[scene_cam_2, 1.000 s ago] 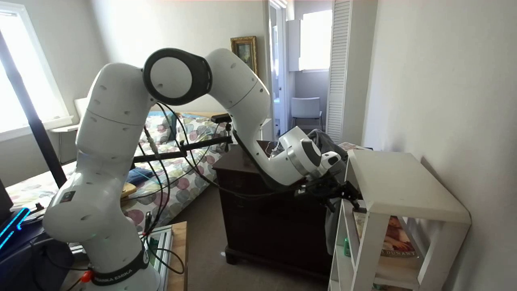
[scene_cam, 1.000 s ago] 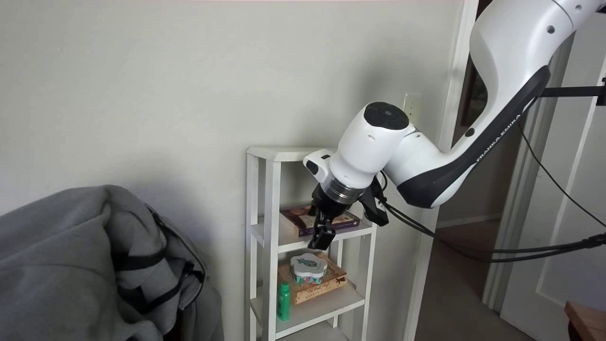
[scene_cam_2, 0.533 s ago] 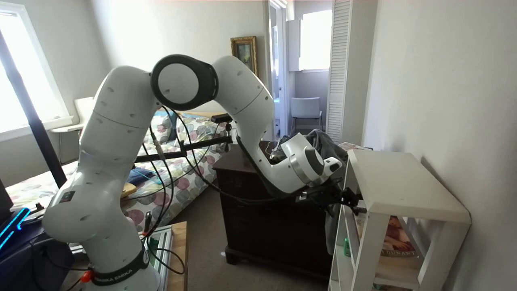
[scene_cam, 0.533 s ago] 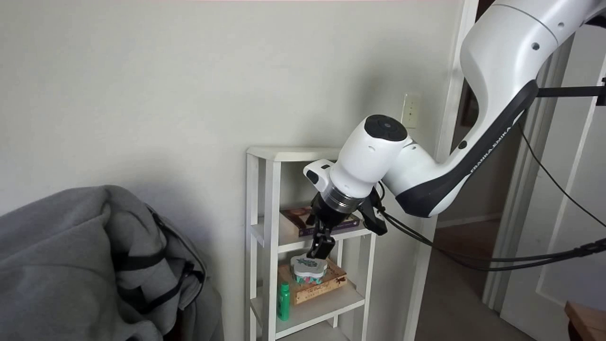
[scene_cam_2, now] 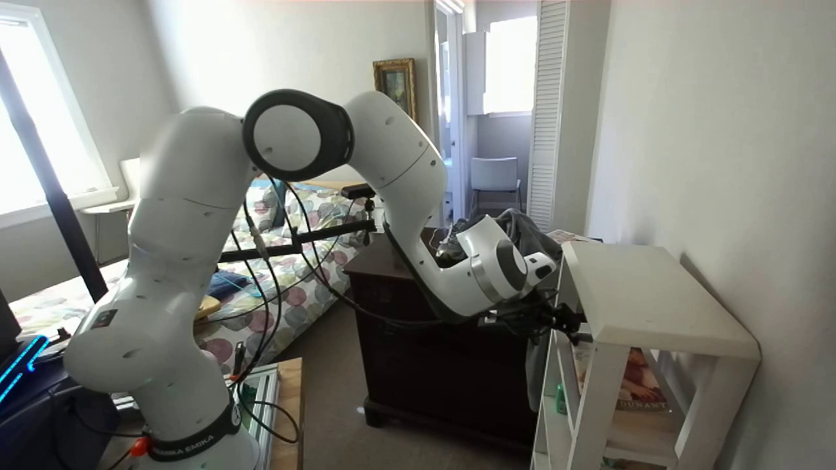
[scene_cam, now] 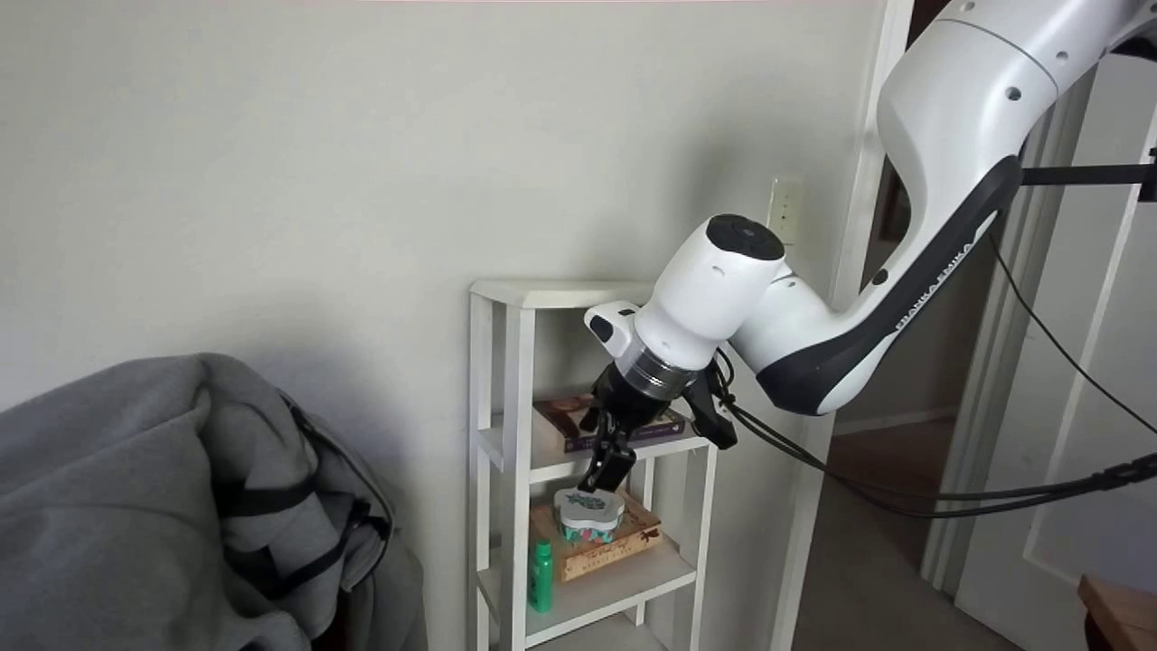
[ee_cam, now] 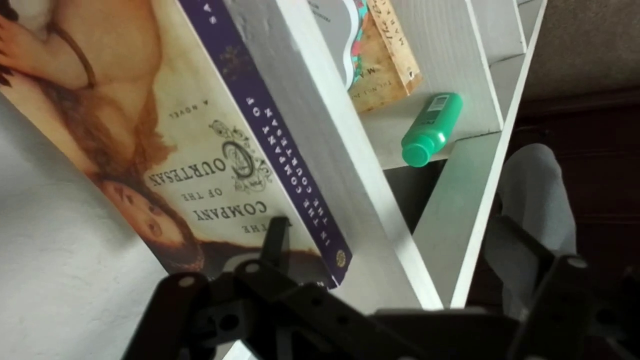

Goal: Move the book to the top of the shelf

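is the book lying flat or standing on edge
Flat: in an exterior view the book lies face up on the shelf, its spine facing out.

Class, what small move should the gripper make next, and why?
Probably the finger above the book should press lightly and drag it toward the front edge of the shelf board. The book lies flat, set back from that edge, offering no overhang to pinch; the gripper is open, its other finger beyond the edge.

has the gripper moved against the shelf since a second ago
Yes: in an exterior view, the gripper now sits lower against the shelf.
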You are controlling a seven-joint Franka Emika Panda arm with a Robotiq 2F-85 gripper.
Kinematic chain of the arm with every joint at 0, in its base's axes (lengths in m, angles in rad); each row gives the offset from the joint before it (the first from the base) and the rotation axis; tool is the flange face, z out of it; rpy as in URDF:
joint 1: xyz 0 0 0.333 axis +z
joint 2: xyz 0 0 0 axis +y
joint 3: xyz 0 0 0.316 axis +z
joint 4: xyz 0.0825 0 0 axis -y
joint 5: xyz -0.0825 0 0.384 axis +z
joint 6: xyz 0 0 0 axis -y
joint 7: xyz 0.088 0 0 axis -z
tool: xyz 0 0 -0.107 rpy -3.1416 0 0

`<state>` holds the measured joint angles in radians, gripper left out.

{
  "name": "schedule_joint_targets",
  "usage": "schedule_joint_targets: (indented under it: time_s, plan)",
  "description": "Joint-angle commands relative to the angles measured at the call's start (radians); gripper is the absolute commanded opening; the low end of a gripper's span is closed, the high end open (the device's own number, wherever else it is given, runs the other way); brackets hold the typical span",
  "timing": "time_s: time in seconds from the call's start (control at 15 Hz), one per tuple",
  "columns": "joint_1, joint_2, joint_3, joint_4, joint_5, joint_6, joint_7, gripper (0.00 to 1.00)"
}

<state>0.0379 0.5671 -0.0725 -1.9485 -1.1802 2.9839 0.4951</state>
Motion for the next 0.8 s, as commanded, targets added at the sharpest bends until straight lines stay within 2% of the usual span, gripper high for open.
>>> schedule_joint_targets:
  time_s: [0.0,0.27,0.47,0.67,0.73]
  plan:
    - [-0.053,-0.004,0.082,-0.049,0.095,0.049,-0.051,1.0]
    - [-0.091,-0.02,0.148,-0.072,0.135,0.065,-0.068,1.0]
    - [-0.099,-0.023,0.166,-0.071,0.134,0.049,-0.051,1.0]
    - [-0.082,-0.043,0.15,-0.068,0.122,0.006,-0.015,1.0]
    - [-0.06,-0.052,0.123,-0.054,0.096,-0.001,0.023,1.0]
